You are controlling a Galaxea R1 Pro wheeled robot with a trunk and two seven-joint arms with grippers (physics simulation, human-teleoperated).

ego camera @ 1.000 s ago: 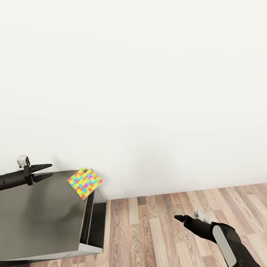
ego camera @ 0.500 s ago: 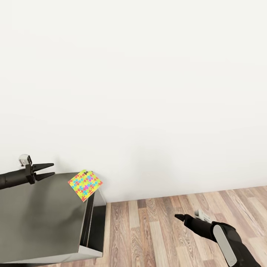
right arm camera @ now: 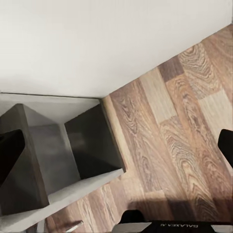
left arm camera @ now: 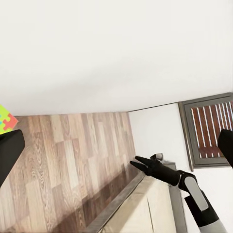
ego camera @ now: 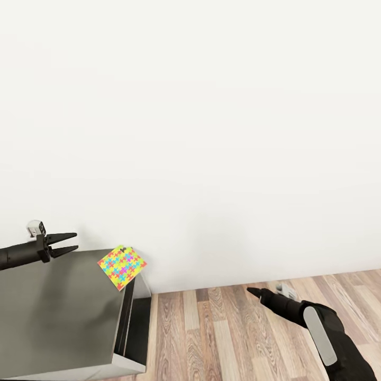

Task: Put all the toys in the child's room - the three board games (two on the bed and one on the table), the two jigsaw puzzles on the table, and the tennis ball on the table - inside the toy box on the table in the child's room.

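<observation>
One jigsaw puzzle [ego camera: 122, 266] lies flat on the far right corner of the dark-grey table [ego camera: 53, 312], its corner sticking out past the table's right edge and close to the white wall [ego camera: 211, 132]. Over the last second the whole head view has slid a little: the floor line sits lower and the puzzle lies slightly lower in the picture, which reads as the camera shifting, not the puzzle. The right gripper [ego camera: 264, 294] has lifted and stretched farther out over the wood-plank floor [ego camera: 222, 333], while the left gripper [ego camera: 71, 241] has barely moved, hovering above the table's far left part, well left of the puzzle. My reading is that the robot is still settling into position and no reach for the puzzle has begun.

The left gripper's two fingers stand wide apart and empty. The right gripper's fingers overlap from this angle, so I cannot tell their gap; nothing appears between them.

The table is cut off at the left and near edges, so anything farther along it is out of frame. In the left wrist view a slice of the puzzle [left arm camera: 6, 118] peeks in at the edge.
</observation>
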